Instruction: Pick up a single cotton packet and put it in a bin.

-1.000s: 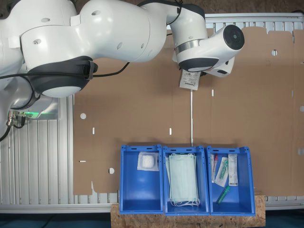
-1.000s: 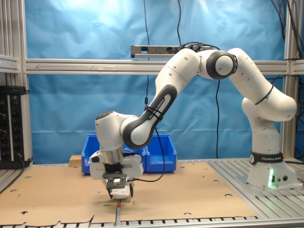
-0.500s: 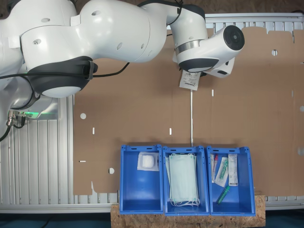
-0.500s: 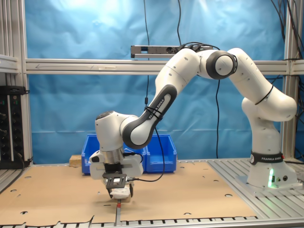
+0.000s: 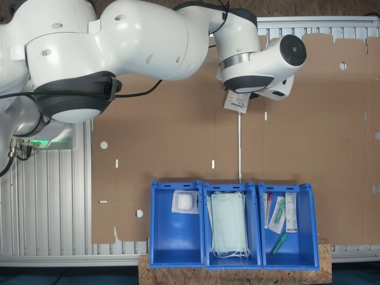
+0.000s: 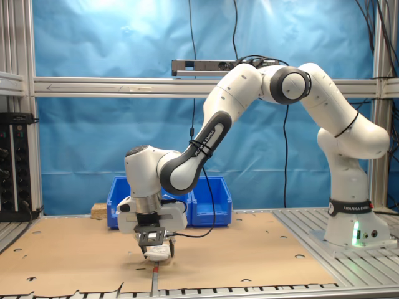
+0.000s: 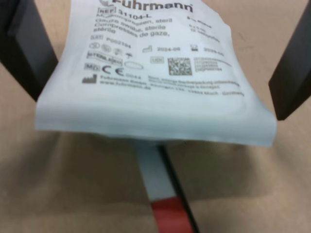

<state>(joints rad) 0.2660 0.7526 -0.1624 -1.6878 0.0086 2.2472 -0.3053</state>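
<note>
Stretching over the cardboard [image 5: 178, 136] that is covering the table, the white arm [image 6: 249, 106] is bending down from its base at the second exterior view's right, with its wrist low above the sheet. At the far edge in the second exterior view, and along the bottom of the first exterior view, three blue bins [image 5: 231, 225] are sitting side by side, touching one another. The middle bin is holding pale-green masks [image 5: 228, 224]; the bin toward the first exterior view's left is holding a plain white square packet [image 5: 184, 202]; the third is holding slim wrapped items [image 5: 279, 217].

The gripper [image 6: 156, 249] is pointing down, with the packet [image 7: 150, 82] still loose between its dark fingers [image 7: 22, 43], which are standing wide open at the sachet's two side edges. The packet [image 5: 237, 101] is lying on the cardboard, well apart from the bins, its printed face showing in the wrist view. Beneath it a pale strip with a red end [image 7: 163, 194] is lying in a slot of the cardboard.
</note>
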